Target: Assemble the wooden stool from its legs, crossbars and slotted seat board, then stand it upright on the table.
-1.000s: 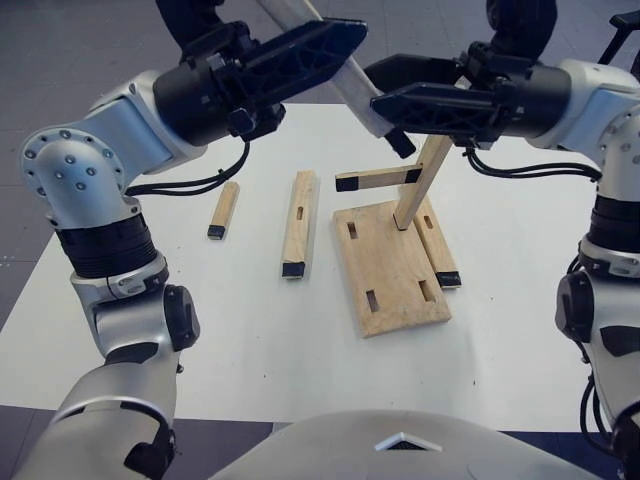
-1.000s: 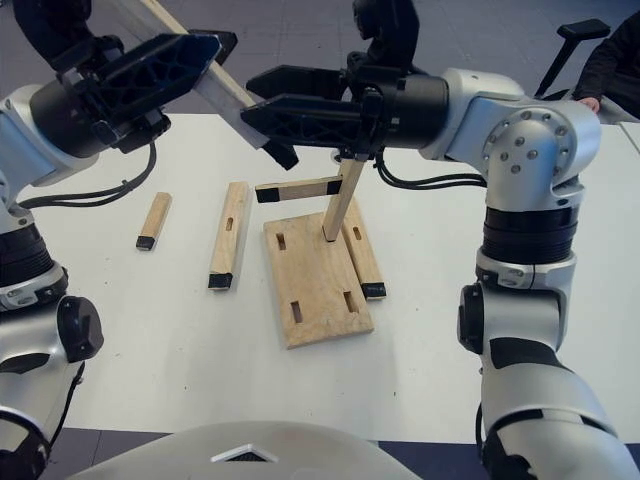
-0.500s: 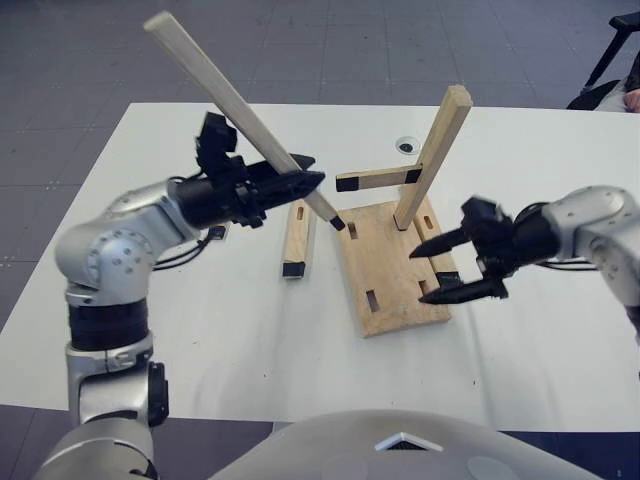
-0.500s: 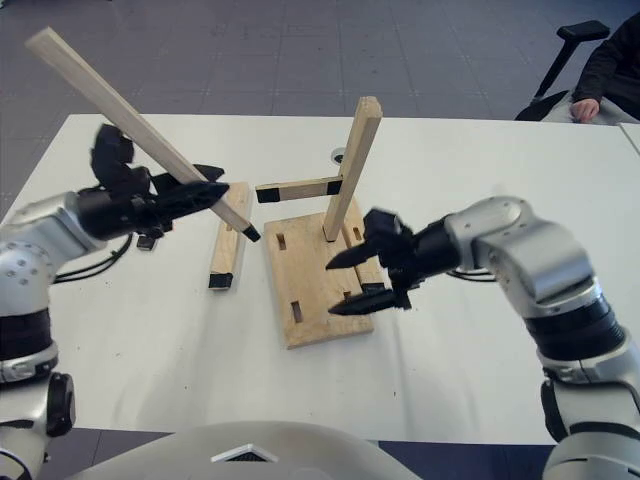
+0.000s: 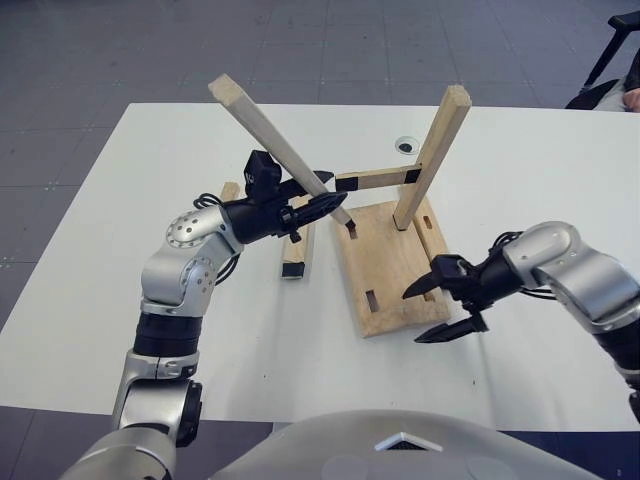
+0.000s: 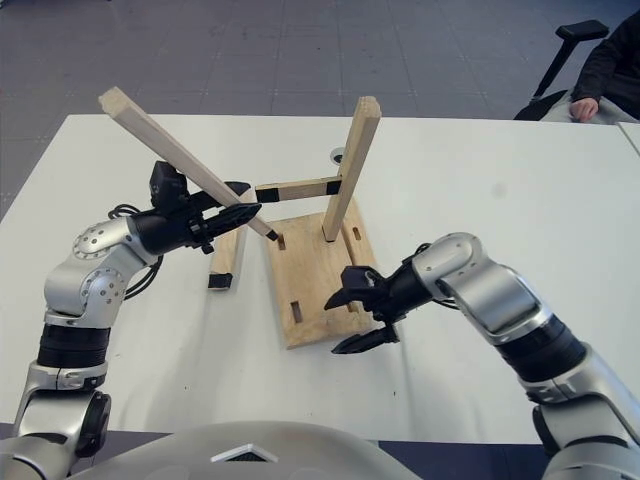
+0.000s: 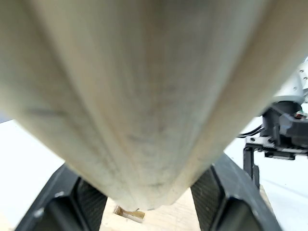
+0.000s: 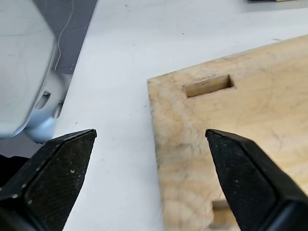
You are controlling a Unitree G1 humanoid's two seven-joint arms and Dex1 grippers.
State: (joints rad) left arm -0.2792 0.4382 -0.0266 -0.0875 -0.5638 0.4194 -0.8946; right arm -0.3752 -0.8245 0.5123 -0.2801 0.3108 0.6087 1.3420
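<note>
The slotted seat board (image 5: 385, 268) lies flat on the white table. One leg (image 5: 432, 155) stands upright in its far right slot, with a black-tipped crossbar (image 5: 375, 179) jutting left from it. My left gripper (image 5: 322, 203) is shut on a second leg (image 5: 272, 140), which tilts up and away to the left. That leg's black-tipped lower end rests at the board's far left slot (image 5: 351, 229). In the left wrist view the held leg (image 7: 144, 96) sits between both fingers (image 7: 82, 202). My right gripper (image 5: 440, 311) is open, astride the seat board's (image 8: 231, 134) near right corner.
A third leg (image 5: 296, 238) lies flat left of the board, partly under my left gripper. A fourth leg (image 5: 438, 246) lies along the board's right edge. A short crossbar (image 5: 228, 189) peeks out behind my left arm. A cable hole (image 5: 405, 145) sits at the table's back.
Both arms have dropped from near the camera. The left one brought the held leg's lower end down to the board's far left slot. The right gripper slid nearer, to the board's near right corner.
</note>
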